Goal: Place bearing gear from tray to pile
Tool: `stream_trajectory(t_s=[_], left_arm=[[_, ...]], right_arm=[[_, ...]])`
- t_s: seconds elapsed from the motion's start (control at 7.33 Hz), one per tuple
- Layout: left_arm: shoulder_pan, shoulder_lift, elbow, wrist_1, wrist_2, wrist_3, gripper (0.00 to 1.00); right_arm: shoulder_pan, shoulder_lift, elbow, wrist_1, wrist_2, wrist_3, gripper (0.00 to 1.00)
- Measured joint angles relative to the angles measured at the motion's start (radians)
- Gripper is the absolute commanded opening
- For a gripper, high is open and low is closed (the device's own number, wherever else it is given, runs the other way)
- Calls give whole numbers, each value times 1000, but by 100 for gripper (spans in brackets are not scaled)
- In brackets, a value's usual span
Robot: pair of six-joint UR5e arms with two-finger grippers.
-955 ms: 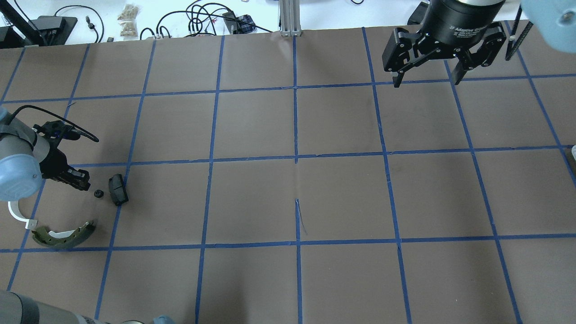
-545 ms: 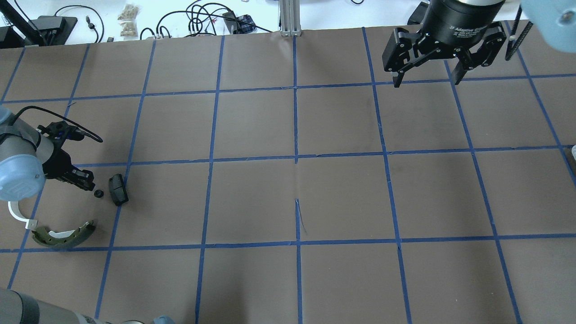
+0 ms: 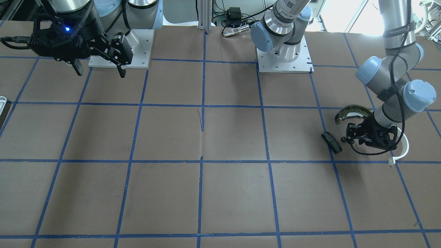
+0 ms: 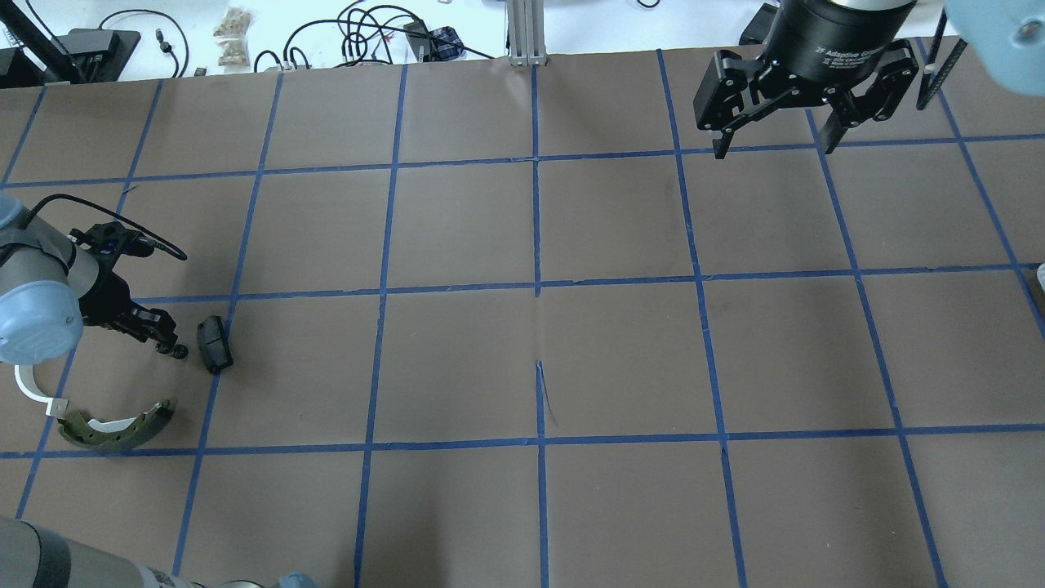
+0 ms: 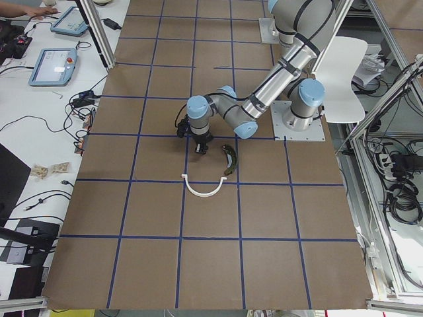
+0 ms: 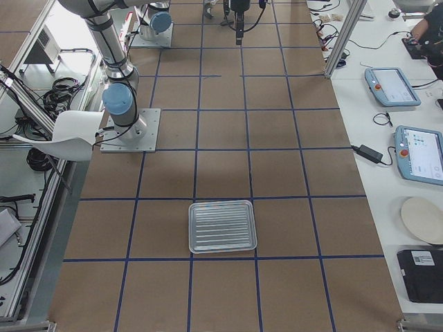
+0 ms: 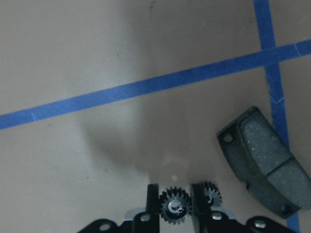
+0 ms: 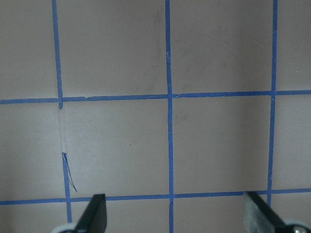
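My left gripper (image 4: 166, 341) is opening around a small black bearing gear (image 7: 175, 208), low over the table within the pile. A second small gear (image 7: 210, 193) lies on the table just beside one finger. The pile's black oblong block (image 4: 214, 343) lies just right of the gripper, the olive-grey brake shoe (image 4: 114, 429) and the white half-ring (image 4: 33, 390) lie nearer me. The pale tray (image 6: 223, 226) stands far off at the table's right end. My right gripper (image 4: 771, 139) is open and empty, high at the far right.
Brown paper with blue tape gridlines covers the table. Cables and small parts lie beyond the far edge (image 4: 384, 37). The tray's rim just shows at the right edge of the overhead view (image 4: 1038, 282).
My left gripper has opened a little beside the loose gear and the black block. The right arm has not moved.
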Motion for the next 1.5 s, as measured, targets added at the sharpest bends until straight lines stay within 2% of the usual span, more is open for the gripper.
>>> stream_trajectory(t_s=[0.14,0.41,0.68,0.82,0.95,1.23,1.5], left_arm=[[-5,11,47,-57,-3,-5,70],[-69,59,211,-318,-7,-87,70],[-250,135,322,-484,-8,-273,74],[-349,189,341,-524,-9,-376,82],[-428,248,348,-554,-12,-465,84],[-541,326,362,-620,-24,-606,99],[-602,353,382,-654,-28,-731,100]], right_arm=[[0,0,0,0,0,0,100],[0,0,0,0,0,0,100],[0,0,0,0,0,0,100],[0,0,0,0,0,0,100],[0,0,0,0,0,0,100],[0,0,0,0,0,0,100],[0,0,0,0,0,0,100]])
